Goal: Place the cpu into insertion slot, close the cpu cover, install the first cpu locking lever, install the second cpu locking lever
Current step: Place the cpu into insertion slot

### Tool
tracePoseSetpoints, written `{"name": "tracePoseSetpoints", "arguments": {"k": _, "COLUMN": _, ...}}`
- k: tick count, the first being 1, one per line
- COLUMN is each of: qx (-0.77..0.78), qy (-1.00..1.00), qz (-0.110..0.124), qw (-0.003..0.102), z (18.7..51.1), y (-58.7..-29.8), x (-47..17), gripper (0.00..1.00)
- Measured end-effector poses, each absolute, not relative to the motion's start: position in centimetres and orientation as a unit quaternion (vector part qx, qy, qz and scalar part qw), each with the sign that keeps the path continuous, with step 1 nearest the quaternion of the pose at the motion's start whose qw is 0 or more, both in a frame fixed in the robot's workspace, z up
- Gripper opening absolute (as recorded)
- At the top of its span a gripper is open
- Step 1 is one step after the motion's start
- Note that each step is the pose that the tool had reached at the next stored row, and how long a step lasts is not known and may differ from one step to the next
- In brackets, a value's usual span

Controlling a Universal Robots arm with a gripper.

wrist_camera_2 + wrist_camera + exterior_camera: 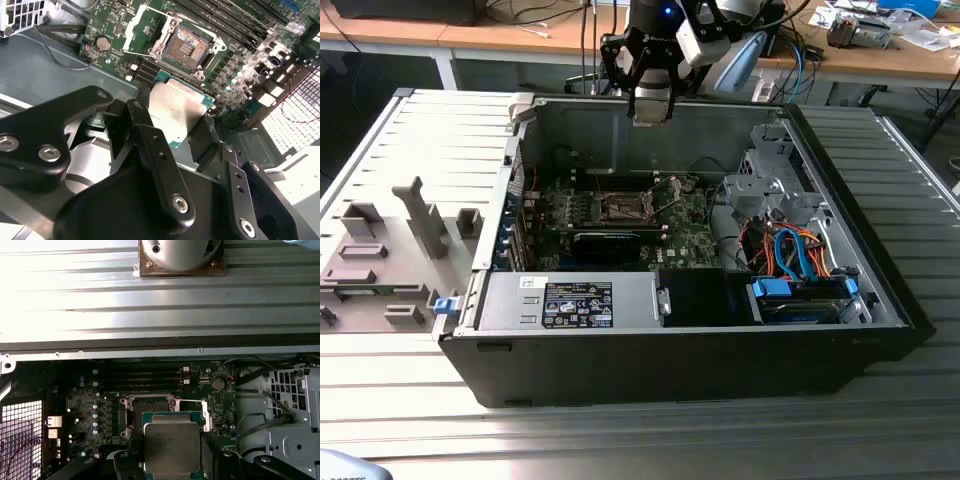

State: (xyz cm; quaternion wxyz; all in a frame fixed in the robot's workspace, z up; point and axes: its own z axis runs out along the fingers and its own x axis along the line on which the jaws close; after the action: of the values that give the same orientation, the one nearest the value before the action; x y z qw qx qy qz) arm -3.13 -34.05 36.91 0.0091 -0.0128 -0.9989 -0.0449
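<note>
Cpu [177, 107] clamped in gripper [170, 129], over the open case [650, 370].
Fingers [146, 136] pinch two opposite edges; slot [187, 47] lies uncovered, well below the chip.

Matt grey metal tops the cpu [177, 112]; shiny metal rims the insertion slot [187, 47].

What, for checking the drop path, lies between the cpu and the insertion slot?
Second wrist view: little more than the slot's metal rim separates the cpu from the insertion slot.
</note>
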Motion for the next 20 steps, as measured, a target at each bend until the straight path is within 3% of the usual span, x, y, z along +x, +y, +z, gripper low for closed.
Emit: {"name": "tracePoseSetpoints", "arguments": {"k": 20, "qx": -0.013, "qy": -0.999, "qz": -0.045, "qw": 0.009, "z": 34.9, "y": -34.0, "x": -3.3, "gripper": 0.55}}
